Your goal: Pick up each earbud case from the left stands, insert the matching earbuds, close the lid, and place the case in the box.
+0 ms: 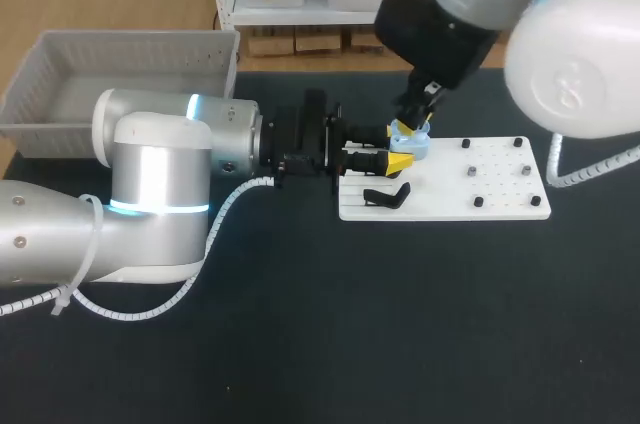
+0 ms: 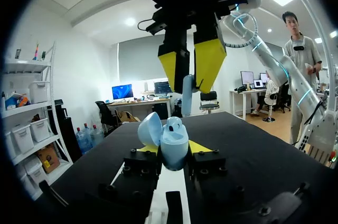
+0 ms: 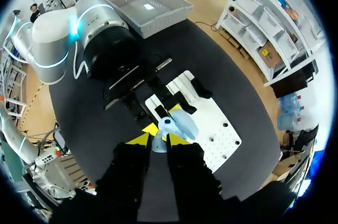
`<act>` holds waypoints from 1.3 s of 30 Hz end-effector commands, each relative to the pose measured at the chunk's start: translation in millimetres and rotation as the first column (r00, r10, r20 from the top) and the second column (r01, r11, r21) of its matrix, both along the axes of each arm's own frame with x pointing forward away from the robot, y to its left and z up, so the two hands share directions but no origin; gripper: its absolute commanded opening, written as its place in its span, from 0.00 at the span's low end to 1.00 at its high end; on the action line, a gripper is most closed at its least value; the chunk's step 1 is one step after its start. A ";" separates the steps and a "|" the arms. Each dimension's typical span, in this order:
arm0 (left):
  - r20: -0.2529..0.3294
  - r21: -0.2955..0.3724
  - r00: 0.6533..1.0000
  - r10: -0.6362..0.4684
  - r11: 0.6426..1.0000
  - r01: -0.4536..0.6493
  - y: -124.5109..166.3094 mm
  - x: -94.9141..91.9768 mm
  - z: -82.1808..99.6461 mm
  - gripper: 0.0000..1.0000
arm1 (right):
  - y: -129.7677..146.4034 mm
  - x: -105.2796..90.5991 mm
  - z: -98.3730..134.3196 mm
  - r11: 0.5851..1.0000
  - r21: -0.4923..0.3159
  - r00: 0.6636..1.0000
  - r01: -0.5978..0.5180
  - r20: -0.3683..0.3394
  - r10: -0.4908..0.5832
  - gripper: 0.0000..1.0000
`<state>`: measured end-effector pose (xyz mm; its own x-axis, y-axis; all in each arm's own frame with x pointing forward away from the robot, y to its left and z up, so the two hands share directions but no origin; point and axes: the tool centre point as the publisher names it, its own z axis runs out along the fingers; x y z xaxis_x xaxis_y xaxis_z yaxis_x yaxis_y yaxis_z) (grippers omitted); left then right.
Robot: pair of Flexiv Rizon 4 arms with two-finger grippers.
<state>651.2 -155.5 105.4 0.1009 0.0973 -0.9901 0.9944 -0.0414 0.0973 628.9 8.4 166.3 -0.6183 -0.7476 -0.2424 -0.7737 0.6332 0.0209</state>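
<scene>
L gripper (image 2: 175, 149) is clamped on the open earbud case (image 2: 174, 138), steadying it over the white board's (image 1: 500, 194) 10 o'clock corner. R gripper (image 2: 190, 71) pinches 1 earbud (image 2: 187, 97) at the case's 12 o'clock, prob. aligned for insertion. Box (image 1: 60, 114) lies at the board's 9 o'clock.

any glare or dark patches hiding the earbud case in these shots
Head view: the right arm's white shell glares; the right claw overlaps the blue case. Left wrist view: case evenly lit in the left claw. Right wrist view: bright patch on the basket floor only.

Glossy plastic earbud case (image 2: 174, 147), matt black table (image 1: 300, 344), perhaps plastic board (image 1: 505, 189)
</scene>
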 end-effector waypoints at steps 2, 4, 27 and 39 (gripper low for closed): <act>0.004 -0.004 1.000 0.007 1.000 -0.007 0.0 -1.6 -0.9 0.00 | 6.5 4.8 -3.5 1.000 -0.016 1.000 -0.015 -0.003 0.015 0.00; 0.004 -0.004 1.000 0.007 1.000 -0.007 0.0 -1.6 -0.9 0.00 | 6.5 6.5 -5.0 0.999 -0.026 1.000 -0.027 -0.009 0.027 0.00; 0.004 -0.004 1.000 0.007 1.000 -0.007 0.0 -1.6 -0.9 0.00 | 1.3 8.7 -12.4 0.995 -0.076 0.998 -0.060 -0.015 0.059 0.00; 0.004 -0.004 1.000 0.007 1.000 -0.007 0.0 -1.6 -0.9 0.00 | 1.1 12.0 -16.9 0.995 -0.087 0.999 -0.052 -0.016 0.051 0.00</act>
